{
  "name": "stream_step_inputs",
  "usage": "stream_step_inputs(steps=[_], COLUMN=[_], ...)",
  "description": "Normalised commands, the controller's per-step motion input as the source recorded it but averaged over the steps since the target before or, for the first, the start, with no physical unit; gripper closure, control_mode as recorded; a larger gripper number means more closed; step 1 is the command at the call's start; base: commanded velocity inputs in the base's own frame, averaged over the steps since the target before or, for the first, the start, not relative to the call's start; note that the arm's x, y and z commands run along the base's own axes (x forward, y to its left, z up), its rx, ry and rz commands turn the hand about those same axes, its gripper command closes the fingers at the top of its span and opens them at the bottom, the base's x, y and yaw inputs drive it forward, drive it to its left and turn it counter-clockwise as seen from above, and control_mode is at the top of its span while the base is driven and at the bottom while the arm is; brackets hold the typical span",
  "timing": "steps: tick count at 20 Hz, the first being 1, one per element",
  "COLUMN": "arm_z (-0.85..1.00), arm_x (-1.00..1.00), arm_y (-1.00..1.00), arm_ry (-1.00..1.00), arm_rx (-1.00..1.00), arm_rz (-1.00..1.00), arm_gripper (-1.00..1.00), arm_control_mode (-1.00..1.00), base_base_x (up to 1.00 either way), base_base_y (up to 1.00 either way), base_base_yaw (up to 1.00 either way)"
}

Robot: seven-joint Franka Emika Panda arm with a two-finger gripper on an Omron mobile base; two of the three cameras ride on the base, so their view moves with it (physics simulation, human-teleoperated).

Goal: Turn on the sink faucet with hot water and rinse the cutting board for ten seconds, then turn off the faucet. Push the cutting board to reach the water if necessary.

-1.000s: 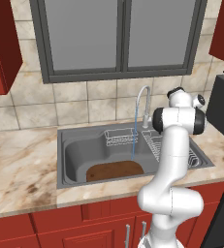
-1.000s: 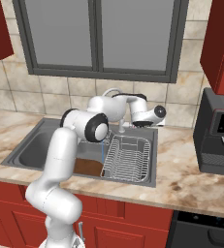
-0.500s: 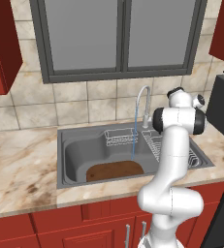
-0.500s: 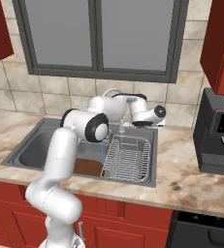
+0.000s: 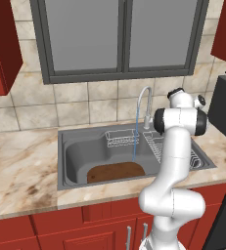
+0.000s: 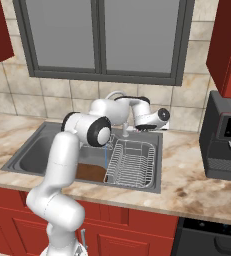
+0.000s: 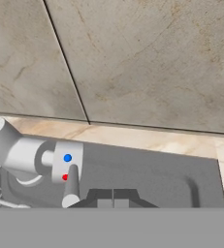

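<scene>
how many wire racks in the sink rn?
2. A small basket at the back of the sink, left of the faucet; a large dish rack on its right side. The arm may hide more.

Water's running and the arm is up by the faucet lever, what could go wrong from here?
1. The water drops at the far edge of the cutting board, so much of the board may go unrinsed unless it is pushed.
2. The shut tool sits right by the lever of the sink faucet; a stray nudge might shut the flow off early or shift the temperature.
3. Reaching down into the sink, the arm might catch the wire rack.
</scene>
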Motion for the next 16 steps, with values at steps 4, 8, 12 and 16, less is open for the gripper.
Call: stream_step_inputs(steps=[4,8,12,16], arm_z=[0.0,0.0,0.0,0.0], arm_x=[0.0,0.0,0.0,0.0], arm_y=[0.1,0.14,0.22,0.24], arm_ry=[0.0,0.0,0.0,0.0], arm_rx=[0.0,0.0,0.0,0.0], arm_rz=[0.0,0.0,0.0,0.0], arm_gripper=[1.0,1.0,1.0,1.0], arm_control_mode=[-1.0,-1.0,-1.0,-1.0], base_base_x=[0.0,0.0,0.0,0.0], base_base_y=[0.0,0.0,0.0,0.0], base_base_yaw=[0.0,0.0,0.0,0.0])
